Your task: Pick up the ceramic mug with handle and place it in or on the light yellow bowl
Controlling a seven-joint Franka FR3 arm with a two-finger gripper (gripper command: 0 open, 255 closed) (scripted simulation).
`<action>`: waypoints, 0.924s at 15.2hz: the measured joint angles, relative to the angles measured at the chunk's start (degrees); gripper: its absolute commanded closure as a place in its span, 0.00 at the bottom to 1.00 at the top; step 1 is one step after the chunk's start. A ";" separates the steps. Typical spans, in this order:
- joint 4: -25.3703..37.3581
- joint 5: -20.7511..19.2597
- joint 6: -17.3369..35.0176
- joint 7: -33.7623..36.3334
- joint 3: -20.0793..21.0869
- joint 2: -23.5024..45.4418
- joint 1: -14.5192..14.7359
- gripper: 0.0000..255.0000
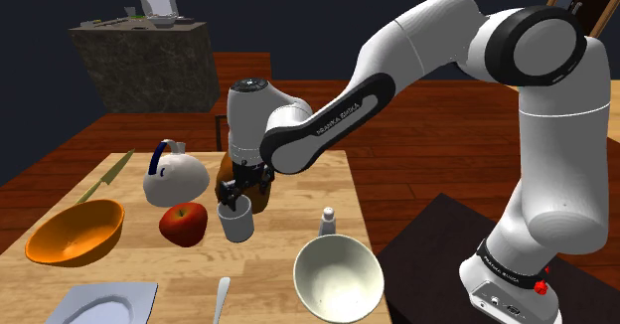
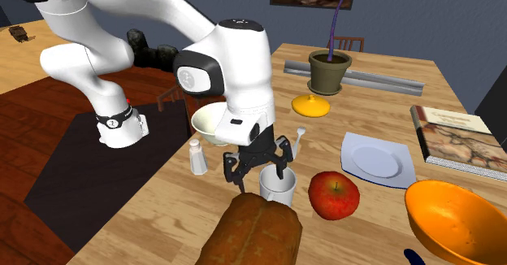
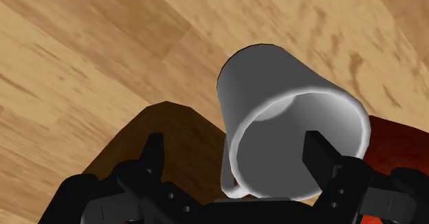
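Wooden table [image 1: 308, 188] carried clutter. Pale grey mug [image 1: 236, 223] stood upright at shoulder view's centre, between red apple [image 1: 184, 223] and salt shaker [image 1: 327, 221]. Black gripper [image 1: 236, 195] hovered just over rim, fingers apart; one seemingly above mug's opening, other outside wall, contact unclear. Cream bowl [image 1: 338, 277] sat lower right of mug, near table edge.

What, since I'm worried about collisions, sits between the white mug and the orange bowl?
A red apple, close beside the mug and apart from the orange bowl, plain in the shoulder view.
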 measured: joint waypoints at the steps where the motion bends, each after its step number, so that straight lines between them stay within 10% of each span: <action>1: -0.01 -0.42 0.53 0.35 -0.21 0.58 0.26 0.00; 10: 0.03 -1.72 2.29 1.21 -0.95 2.52 0.94 0.00; 11: 0.02 -1.73 2.30 1.22 -0.95 2.53 0.94 1.00; 14: 0.02 -1.76 2.32 1.23 -1.00 2.58 0.92 1.00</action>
